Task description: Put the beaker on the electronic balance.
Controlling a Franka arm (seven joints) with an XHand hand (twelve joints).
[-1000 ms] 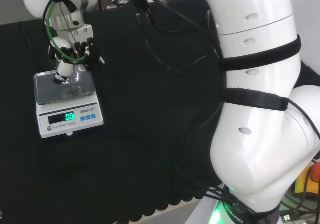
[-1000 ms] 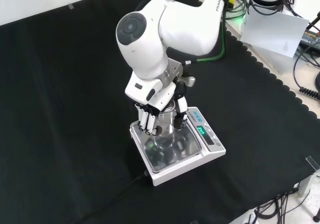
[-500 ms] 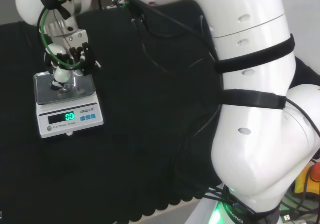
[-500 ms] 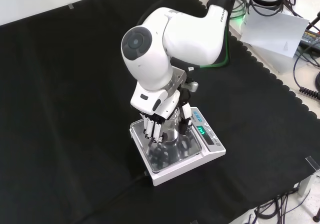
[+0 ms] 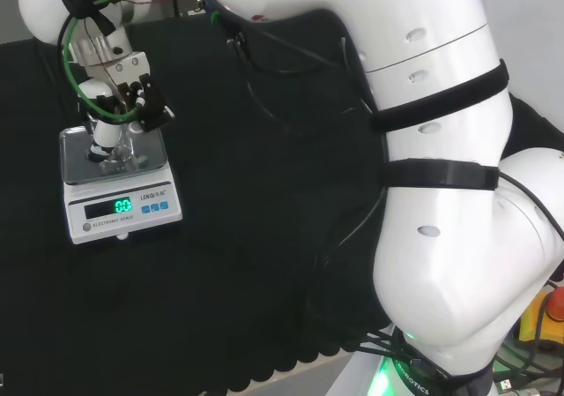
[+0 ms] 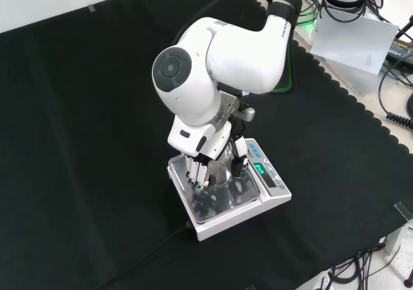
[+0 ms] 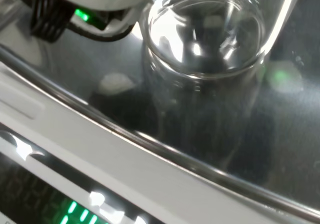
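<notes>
Beaker (image 7: 205, 59) of clear glass, upright over the steel pan of the electronic balance (image 6: 255, 203), held in the robot hand (image 6: 205, 164).

Fingers and thumb curl round the beaker's sides; the hand points down from a bent white arm above the pan, near the pan's back edge in the head view. Whether the base rests on the pan I cannot tell. Likely risks: letting go while the beaker is tilted or not fully down could tip it, and fingers dragging on the glass as they part could slide it toward the pan's edge.
</notes>
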